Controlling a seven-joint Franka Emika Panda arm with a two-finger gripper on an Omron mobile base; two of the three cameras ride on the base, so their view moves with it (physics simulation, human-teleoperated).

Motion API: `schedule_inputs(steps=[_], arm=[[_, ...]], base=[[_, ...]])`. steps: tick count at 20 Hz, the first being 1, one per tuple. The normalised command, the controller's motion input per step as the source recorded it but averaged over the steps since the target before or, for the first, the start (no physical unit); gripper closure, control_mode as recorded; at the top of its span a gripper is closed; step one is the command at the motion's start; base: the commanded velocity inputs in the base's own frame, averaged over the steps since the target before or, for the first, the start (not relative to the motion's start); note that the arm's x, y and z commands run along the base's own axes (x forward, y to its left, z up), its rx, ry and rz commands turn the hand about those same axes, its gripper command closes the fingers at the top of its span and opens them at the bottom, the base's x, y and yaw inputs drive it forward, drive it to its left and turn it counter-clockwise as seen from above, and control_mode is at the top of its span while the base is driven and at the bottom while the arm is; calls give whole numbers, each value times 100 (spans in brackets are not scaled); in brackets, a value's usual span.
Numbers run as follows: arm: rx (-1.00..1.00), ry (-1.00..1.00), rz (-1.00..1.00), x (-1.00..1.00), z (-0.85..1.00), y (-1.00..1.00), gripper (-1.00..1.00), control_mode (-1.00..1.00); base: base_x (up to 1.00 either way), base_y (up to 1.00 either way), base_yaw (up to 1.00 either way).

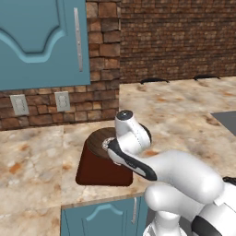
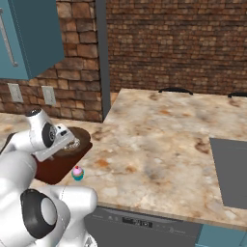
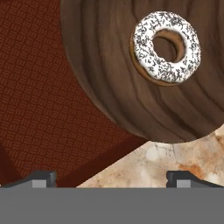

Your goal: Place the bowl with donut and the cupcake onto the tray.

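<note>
The hand (image 3: 111,177) hovers released over the bowl (image 3: 113,87), jaws spread wide and holding nothing. The bowl, with the donut (image 3: 166,47) inside, rests on the tray (image 3: 39,100), overhanging one edge. That step looks finished. The cupcake (image 2: 77,173) stands on the counter (image 2: 159,140) just beside the tray's near edge; the next move calls for grasping it.

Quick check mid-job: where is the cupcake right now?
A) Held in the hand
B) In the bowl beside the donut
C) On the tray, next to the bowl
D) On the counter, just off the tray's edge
D: in the right base view the cupcake stands on the marble counter just beside the tray, not on it.
</note>
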Motion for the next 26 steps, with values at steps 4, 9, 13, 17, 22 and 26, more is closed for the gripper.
schedule_inputs(steps=[4,9,13,17,22,26], arm=[[4,0,-12,0,0,-22,-100,-100],[9,0,-10,-1,0,-29,-100,-100],[11,0,-11,-7,0,-27,-100,-100],[7,2,-12,-4,0,-16,-100,-100],[5,3,-12,-2,0,-23,-100,-100],[4,5,-10,-5,0,-20,-100,-100]], base=[[0,0,0],[0,0,0],[0,0,0],[0,0,0],[0,0,0],[0,0,0]])
